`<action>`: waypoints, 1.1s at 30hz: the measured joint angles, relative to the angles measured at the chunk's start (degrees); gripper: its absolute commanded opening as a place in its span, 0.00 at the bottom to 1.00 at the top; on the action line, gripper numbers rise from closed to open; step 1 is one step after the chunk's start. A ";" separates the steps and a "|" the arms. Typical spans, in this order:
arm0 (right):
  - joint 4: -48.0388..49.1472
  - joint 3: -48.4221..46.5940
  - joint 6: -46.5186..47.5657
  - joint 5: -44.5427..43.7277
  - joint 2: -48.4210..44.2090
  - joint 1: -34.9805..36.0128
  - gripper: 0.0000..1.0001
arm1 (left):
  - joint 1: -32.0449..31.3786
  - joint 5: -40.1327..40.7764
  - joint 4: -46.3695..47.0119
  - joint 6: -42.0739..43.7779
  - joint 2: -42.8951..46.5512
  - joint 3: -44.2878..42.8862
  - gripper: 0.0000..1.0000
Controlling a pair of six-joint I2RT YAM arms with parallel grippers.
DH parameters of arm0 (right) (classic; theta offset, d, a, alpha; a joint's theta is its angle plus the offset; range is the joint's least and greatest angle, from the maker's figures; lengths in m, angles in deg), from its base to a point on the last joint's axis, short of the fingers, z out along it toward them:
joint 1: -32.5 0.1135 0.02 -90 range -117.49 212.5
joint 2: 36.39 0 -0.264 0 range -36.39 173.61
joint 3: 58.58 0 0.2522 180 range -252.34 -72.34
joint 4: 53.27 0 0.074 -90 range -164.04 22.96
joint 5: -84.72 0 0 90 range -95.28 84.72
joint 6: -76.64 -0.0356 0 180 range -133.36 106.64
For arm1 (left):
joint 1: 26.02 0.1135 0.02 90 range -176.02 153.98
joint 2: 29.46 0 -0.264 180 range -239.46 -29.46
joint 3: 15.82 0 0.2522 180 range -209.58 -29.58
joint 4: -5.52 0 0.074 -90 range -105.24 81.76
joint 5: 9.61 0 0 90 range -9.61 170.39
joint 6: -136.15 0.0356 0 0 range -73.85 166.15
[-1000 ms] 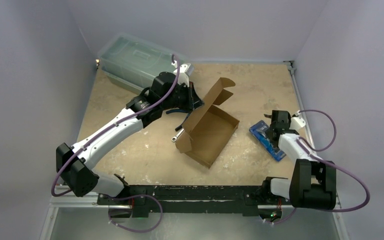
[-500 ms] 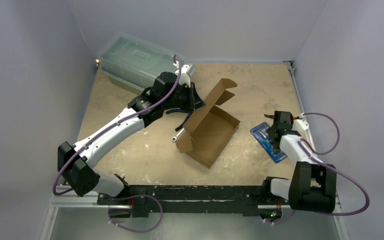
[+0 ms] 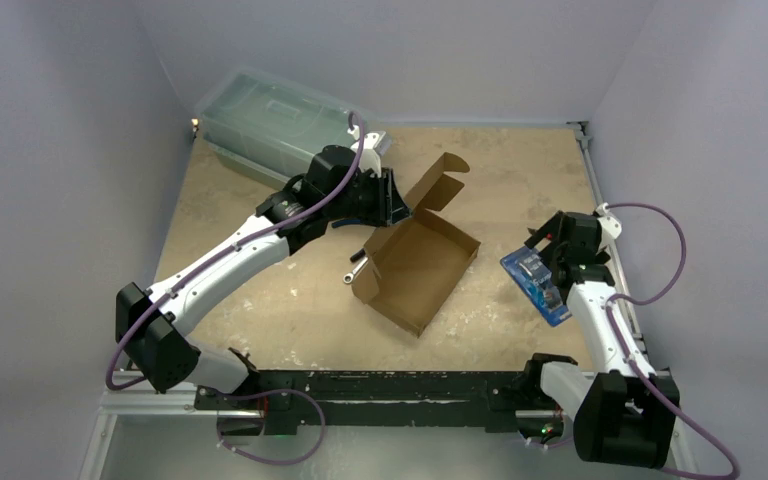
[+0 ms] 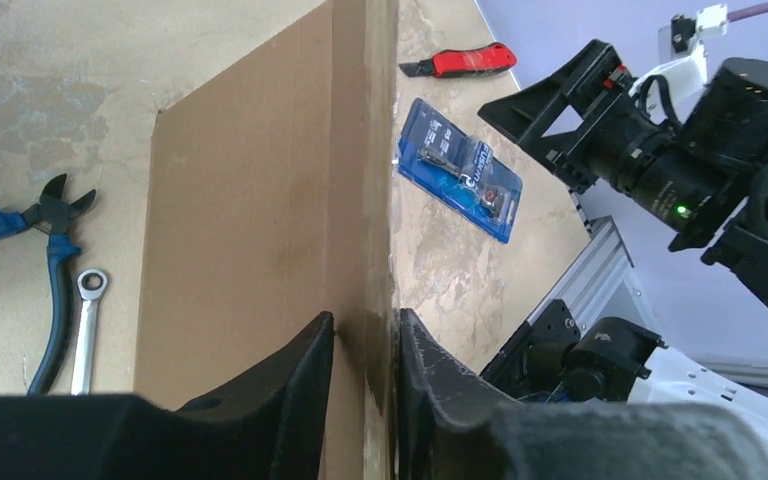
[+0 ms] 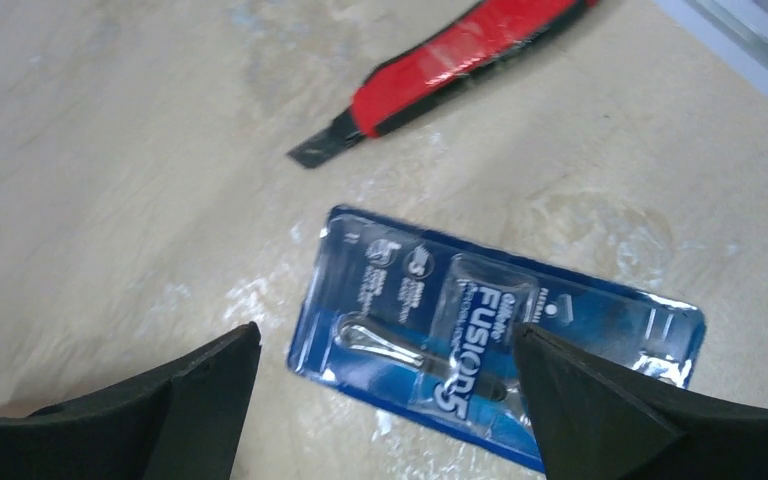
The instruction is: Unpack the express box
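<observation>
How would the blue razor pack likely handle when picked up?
The razor pack lies flat on the table, so gripping an edge is probably awkward. Its glossy plastic front looks slippery. Thin and flat, it is likely light and may flex.

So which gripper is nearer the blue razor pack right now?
Right. The right gripper hangs open over the razor pack; the left gripper is far off, opening around the express box wall.

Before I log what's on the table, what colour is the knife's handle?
Red with black trim; the knife shows best in the right wrist view.
</observation>
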 measured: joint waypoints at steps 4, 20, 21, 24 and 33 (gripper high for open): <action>-1.27 -2.23 5.03 4.83 -2.25 1.62 0.99 | 0.00 0.11 -1.18 0.46 0.00 -0.04 0.64; -10.88 -28.37 13.60 12.04 -9.75 16.02 0.99 | 0.00 15.02 -12.76 10.75 7.72 -15.39 0.90; -11.56 -30.47 13.97 12.28 -10.12 16.04 0.99 | 0.00 15.78 -13.07 11.19 8.70 -15.74 0.90; -12.74 -36.48 15.15 12.72 -11.23 16.09 0.99 | 0.00 18.49 -13.40 12.48 12.76 -16.24 0.91; -13.33 -50.21 17.70 12.37 -18.16 16.09 0.99 | 0.00 25.70 -7.56 15.06 29.27 -14.14 0.90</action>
